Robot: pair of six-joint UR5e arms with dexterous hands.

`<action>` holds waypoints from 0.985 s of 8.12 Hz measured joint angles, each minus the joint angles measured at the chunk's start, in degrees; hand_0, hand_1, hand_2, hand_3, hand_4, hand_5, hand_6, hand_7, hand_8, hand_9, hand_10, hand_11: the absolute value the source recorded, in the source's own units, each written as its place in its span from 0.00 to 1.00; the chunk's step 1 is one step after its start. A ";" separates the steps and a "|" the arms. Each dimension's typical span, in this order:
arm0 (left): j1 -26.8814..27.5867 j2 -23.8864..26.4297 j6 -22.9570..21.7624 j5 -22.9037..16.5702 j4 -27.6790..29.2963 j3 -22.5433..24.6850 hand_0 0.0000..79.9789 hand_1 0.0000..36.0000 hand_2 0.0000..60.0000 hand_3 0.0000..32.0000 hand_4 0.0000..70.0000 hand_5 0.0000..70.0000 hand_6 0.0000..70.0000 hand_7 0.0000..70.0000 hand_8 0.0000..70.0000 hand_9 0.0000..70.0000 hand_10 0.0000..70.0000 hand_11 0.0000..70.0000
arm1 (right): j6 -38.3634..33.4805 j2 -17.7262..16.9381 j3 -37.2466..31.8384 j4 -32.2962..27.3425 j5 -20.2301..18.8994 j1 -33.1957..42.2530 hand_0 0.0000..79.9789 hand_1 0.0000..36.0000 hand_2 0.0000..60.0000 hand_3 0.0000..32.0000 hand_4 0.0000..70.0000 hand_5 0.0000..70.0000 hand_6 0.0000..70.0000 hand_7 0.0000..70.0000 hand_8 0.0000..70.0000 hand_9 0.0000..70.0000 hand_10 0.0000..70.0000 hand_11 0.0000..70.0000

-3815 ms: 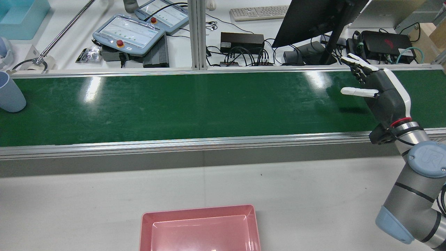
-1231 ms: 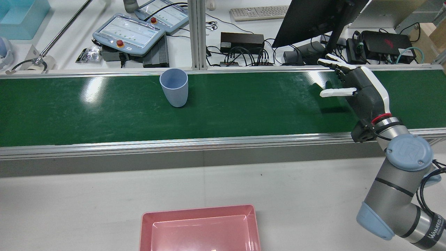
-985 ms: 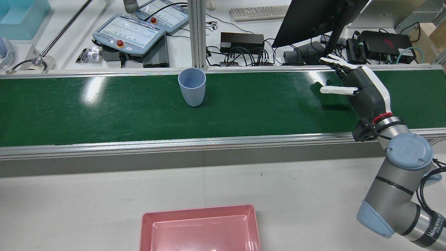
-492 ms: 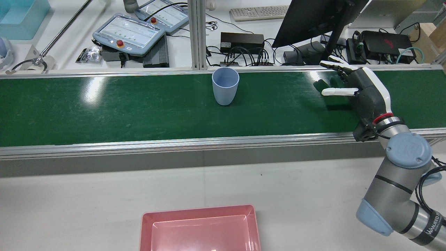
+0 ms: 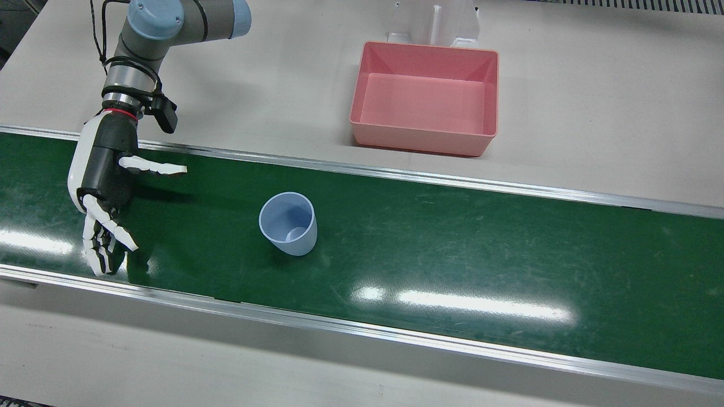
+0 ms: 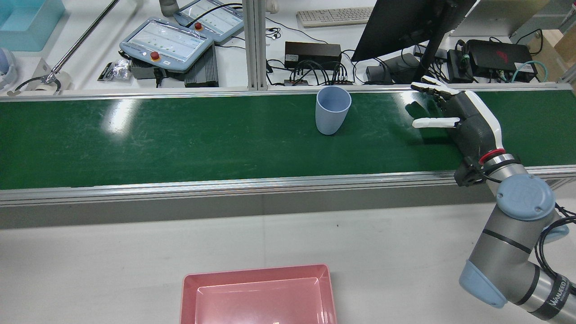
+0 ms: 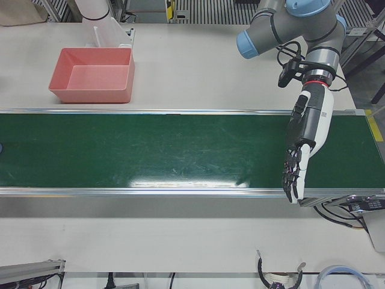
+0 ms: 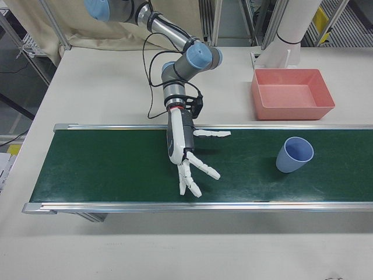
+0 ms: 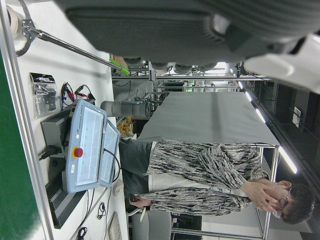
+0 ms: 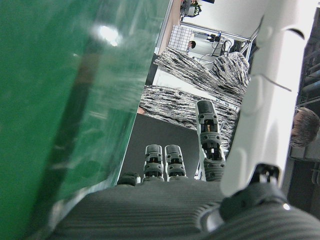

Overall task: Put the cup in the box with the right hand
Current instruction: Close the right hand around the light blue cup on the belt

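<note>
A light blue cup [image 5: 287,224] stands upright on the green conveyor belt [image 5: 481,254]. It also shows in the rear view [image 6: 332,110] and the right-front view [image 8: 294,154]. My right hand [image 5: 104,186] is open, fingers spread, thumb out, held low over the belt. It sits a clear gap away from the cup, to the cup's right in the rear view [image 6: 454,112]. It also shows in the right-front view [image 8: 186,151]. The empty pink box [image 5: 421,141] sits on the white table beside the belt. My left hand [image 7: 307,138] is open over the belt, far from the cup.
Aluminium rails [image 6: 270,184] edge the belt on both sides. Beyond the far rail are teach pendants [image 6: 166,42], cables and a monitor [image 6: 405,22]. A white pedestal [image 5: 435,22] stands behind the box. The box also shows in the rear view [image 6: 256,271].
The cup has ridden the belt from the far left toward my right hand. My right hand shifted slightly left and lower early on and has hardly moved since.
</note>
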State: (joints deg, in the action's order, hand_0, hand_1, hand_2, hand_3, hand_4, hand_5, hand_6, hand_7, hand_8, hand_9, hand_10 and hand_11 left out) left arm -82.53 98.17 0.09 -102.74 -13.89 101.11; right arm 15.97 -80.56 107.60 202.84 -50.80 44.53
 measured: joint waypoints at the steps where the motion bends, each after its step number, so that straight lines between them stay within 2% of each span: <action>1: 0.00 0.00 0.00 0.00 -0.03 0.01 0.00 0.00 0.00 0.00 0.00 0.00 0.00 0.00 0.00 0.00 0.00 0.00 | 0.40 0.04 -0.01 0.01 0.00 -0.29 0.73 0.43 0.00 0.00 0.28 0.10 0.08 0.26 0.11 0.21 0.01 0.04; 3: 0.00 0.00 0.00 0.00 -0.02 -0.02 0.00 0.00 0.00 0.00 0.00 0.00 0.00 0.00 0.00 0.00 0.00 0.00 | 1.02 0.09 -0.06 0.01 0.00 -0.60 0.71 0.50 0.11 0.00 0.23 0.10 0.08 0.25 0.11 0.21 0.01 0.04; 5: 0.00 0.00 0.00 0.00 0.00 -0.02 0.00 0.00 0.00 0.00 0.00 0.00 0.00 0.00 0.00 0.00 0.00 0.00 | 1.18 0.04 -0.15 0.05 0.00 -0.66 0.72 0.49 0.07 0.00 0.27 0.10 0.08 0.27 0.11 0.22 0.01 0.05; 7: 0.00 0.00 0.00 0.00 0.00 0.04 0.00 0.00 0.00 0.00 0.00 0.00 0.00 0.00 0.00 0.00 0.00 0.00 | 1.43 0.10 -0.19 0.09 0.00 -0.65 0.70 0.56 0.20 0.00 0.26 0.10 0.09 0.30 0.13 0.24 0.02 0.06; 8: 0.00 0.00 0.00 0.00 0.00 0.04 0.00 0.00 0.00 0.00 0.00 0.00 0.00 0.00 0.00 0.00 0.00 0.00 | 1.52 0.13 -0.24 0.10 0.03 -0.57 0.72 0.49 0.08 0.00 0.37 0.10 0.10 0.36 0.15 0.28 0.03 0.07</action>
State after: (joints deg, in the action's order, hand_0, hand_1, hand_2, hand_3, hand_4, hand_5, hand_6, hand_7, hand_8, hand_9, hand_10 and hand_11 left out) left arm -82.53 98.17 0.09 -102.75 -13.89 101.15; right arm 17.49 -80.43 107.36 202.94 -50.77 43.96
